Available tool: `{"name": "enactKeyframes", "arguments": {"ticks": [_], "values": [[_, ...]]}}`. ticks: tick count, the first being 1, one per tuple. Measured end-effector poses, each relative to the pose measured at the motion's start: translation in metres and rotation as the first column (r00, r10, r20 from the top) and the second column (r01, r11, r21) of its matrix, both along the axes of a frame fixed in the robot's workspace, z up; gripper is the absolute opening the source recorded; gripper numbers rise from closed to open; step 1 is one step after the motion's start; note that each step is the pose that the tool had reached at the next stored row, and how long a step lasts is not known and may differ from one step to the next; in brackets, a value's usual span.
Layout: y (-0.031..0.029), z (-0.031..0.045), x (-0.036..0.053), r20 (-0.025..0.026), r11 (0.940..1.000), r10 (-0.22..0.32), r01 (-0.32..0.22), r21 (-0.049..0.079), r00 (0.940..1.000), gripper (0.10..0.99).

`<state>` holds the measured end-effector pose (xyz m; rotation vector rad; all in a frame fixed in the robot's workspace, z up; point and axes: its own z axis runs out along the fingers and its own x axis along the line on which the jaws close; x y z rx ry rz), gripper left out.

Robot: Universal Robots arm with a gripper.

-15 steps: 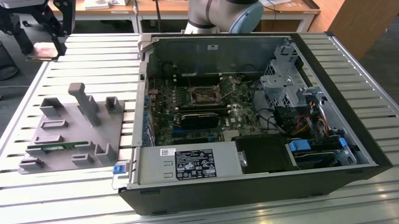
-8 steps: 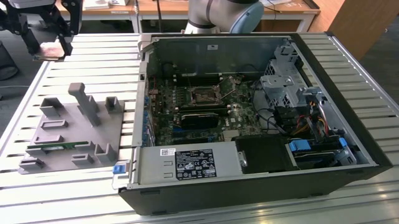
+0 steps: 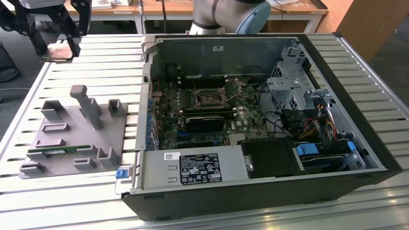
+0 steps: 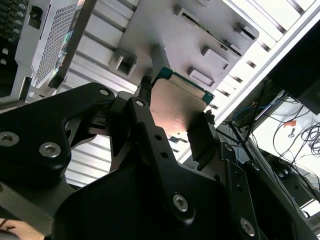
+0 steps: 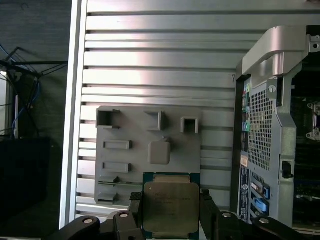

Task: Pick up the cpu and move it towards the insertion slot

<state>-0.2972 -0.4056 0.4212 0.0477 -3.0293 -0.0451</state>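
Robot hand (image 5: 171, 212) clenched on the cpu (image 5: 171, 205), held flat for seating, well away from the insertion slot (image 3: 209, 98) toward nine o'clock.

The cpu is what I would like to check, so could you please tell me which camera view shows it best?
The first wrist view shows the cpu best: its silvery top faces the camera, square-on, between the end effector fingers. The second wrist view shows it at a slant behind black linkages. In the exterior view it is a small patch in the end effector, above the table's far corner.
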Motion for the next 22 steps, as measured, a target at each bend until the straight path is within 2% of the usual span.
{"name": "enactKeyframes", "arguments": {"ticks": [22], "values": [[0.0,0.0,0.0246,0.0,1.0,0.0,0.0,0.0,1.0,0.541]]}}
